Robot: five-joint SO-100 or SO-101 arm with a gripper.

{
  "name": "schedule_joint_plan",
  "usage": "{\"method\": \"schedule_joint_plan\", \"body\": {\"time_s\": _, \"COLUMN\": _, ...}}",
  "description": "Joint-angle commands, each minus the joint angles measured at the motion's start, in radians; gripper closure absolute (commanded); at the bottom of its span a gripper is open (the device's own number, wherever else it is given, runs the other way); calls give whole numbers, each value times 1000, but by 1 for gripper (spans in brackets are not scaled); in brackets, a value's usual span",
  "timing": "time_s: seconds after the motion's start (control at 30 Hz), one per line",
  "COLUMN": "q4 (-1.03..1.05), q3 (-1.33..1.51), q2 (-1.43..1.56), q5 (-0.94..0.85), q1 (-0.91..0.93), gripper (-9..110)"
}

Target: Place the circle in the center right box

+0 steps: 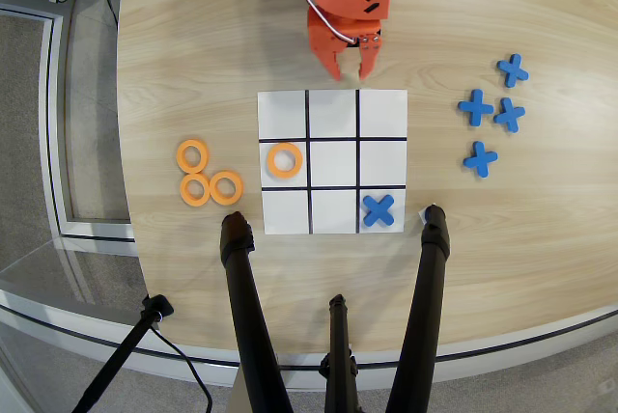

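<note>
Taking the white grid sheet (332, 162) as the landmark in the overhead view: three black tripod legs (246, 316) are standing just below its near edge, over the wooden bench (193, 46). A blue cross (379, 208) is lying in the sheet's bottom row, view-right column. The circle (284, 160) is lying flat inside the center left box (284, 164), the middle-row, view-left cell, clear of its black lines. Just left of the sheet, three more orange rings (207, 174) are clustering together on the bench. Well to the right of the sheet, four blue crosses (494, 112) are lying loosely grouped. Beyond the sheet's far edge, the orange gripper (350, 71) is hanging with jaws slightly spread, holding nothing.
</note>
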Motion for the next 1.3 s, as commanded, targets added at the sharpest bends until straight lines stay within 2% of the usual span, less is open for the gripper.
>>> {"method": "schedule_joint_plan", "body": {"time_s": 0.0, "q4": 28, "q3": 29, "q2": 60, "q5": -8, "q1": -6, "gripper": 90}}
{"method": "schedule_joint_plan", "body": {"time_s": 0.13, "q4": 72, "q3": 91, "q2": 135, "q5": -18, "q1": -11, "gripper": 91}}
{"method": "schedule_joint_plan", "body": {"time_s": 0.33, "q4": 117, "q3": 94, "q2": 146, "q5": -21, "q1": -17, "gripper": 101}}
{"method": "schedule_joint_plan", "body": {"time_s": 0.8, "q4": 179, "q3": 94, "q2": 146, "q5": -89, "q1": 21, "gripper": 102}}
{"method": "schedule_joint_plan", "body": {"time_s": 1.1, "q4": 189, "q3": 94, "q2": 147, "q5": -104, "q1": 109, "gripper": 102}}
{"method": "schedule_joint_plan", "body": {"time_s": 1.27, "q4": 193, "q3": 94, "q2": 146, "q5": -104, "q1": 304, "gripper": 102}}
